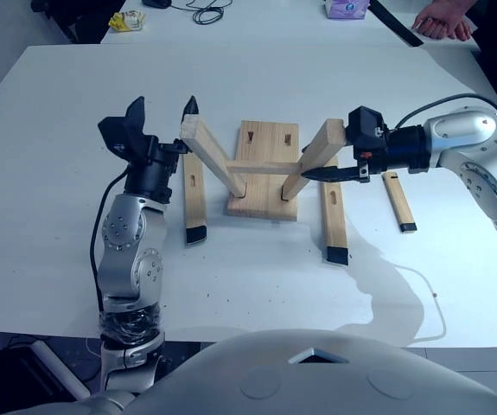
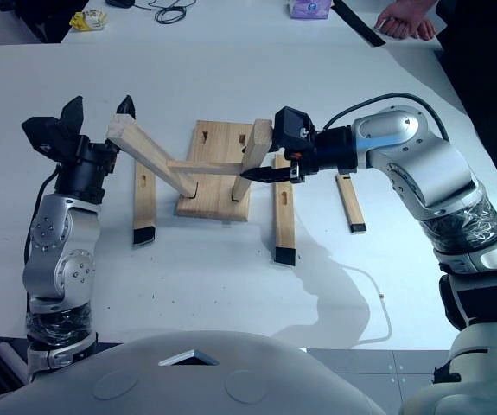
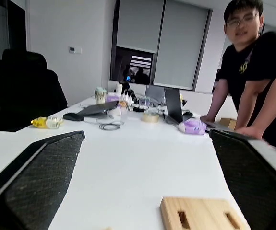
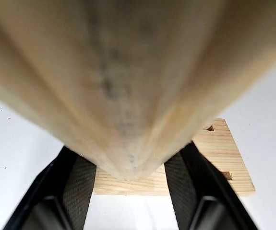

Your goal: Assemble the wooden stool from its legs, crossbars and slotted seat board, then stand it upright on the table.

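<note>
White table (image 1: pixel 257 78), seat board (image 1: pixel 263 141) flat, blinds (image 3: pixel 178 43) behind

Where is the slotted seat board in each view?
Left eye: slotted seat board at the centre of the table.
Right eye: same spot, left of centre.
Left wrist: ahead, framed by the open left end effector.
Right wrist: behind the leg the right end effector grips.
Shared landmark: the board's rectangular slots.

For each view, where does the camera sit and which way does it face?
Eye views: on the head, looking down at the seat board on the table; left gripper, right gripper show.
Left wrist: low, facing across the table; its open fingers frame the view.
Right wrist: pressed close to the gripped leg, fingers flanking it.
All share the seat board.
</note>
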Controlling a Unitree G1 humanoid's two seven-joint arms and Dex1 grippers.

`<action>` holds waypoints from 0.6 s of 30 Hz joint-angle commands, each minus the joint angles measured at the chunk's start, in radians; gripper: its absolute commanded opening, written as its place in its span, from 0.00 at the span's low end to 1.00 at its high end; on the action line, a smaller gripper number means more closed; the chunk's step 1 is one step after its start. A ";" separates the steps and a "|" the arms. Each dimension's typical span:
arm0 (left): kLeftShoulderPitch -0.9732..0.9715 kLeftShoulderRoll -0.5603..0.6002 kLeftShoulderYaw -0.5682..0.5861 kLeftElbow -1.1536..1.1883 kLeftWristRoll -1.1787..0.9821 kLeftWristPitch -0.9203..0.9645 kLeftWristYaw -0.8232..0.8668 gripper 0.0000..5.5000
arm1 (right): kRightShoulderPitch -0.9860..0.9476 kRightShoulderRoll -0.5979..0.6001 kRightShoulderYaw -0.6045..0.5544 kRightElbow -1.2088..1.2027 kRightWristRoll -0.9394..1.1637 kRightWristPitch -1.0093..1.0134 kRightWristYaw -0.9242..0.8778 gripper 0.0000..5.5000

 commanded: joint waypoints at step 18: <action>-0.068 -0.026 0.082 0.003 -0.201 0.046 -0.040 0.88 | 0.199 0.065 0.253 0.202 -0.223 0.111 0.016 0.37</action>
